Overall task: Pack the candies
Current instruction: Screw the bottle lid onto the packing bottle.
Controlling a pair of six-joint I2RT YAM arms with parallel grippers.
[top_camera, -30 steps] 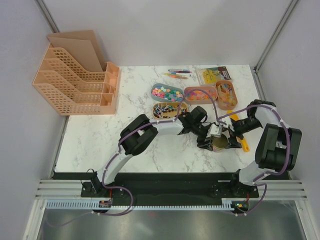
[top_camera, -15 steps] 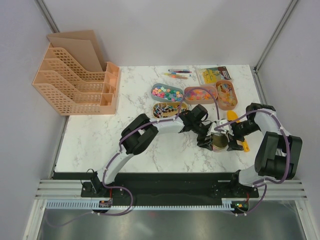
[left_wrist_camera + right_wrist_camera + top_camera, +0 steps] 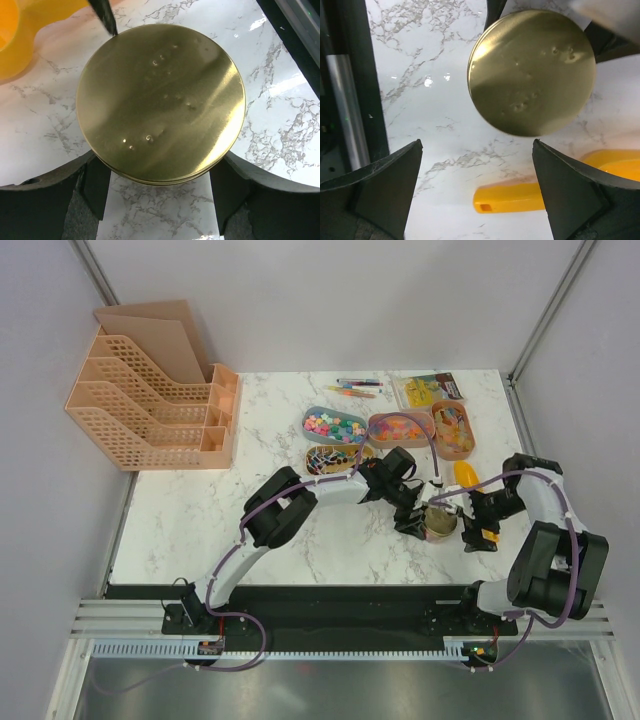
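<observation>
A round gold tin (image 3: 437, 523) with its lid on stands on the marble table. My left gripper (image 3: 418, 520) is shut on the tin; in the left wrist view its fingers (image 3: 95, 185) press the sides under the lid (image 3: 160, 102). My right gripper (image 3: 478, 532) is open and empty just right of the tin (image 3: 532, 72), above the handle of the yellow scoop (image 3: 510, 197). The candies lie in trays at the back: bright ones in a blue tray (image 3: 335, 426) and orange trays (image 3: 400, 427), wrapped ones in a tan tray (image 3: 338, 458).
The scoop (image 3: 466, 477) lies right of the tin, handle toward the near edge. Coloured pens (image 3: 355, 388) and a clear box (image 3: 428, 388) sit at the back. A peach file organizer (image 3: 150, 405) stands at the far left.
My right gripper has drawn back from the tin toward the near right. The left gripper and the tin have stayed put.
</observation>
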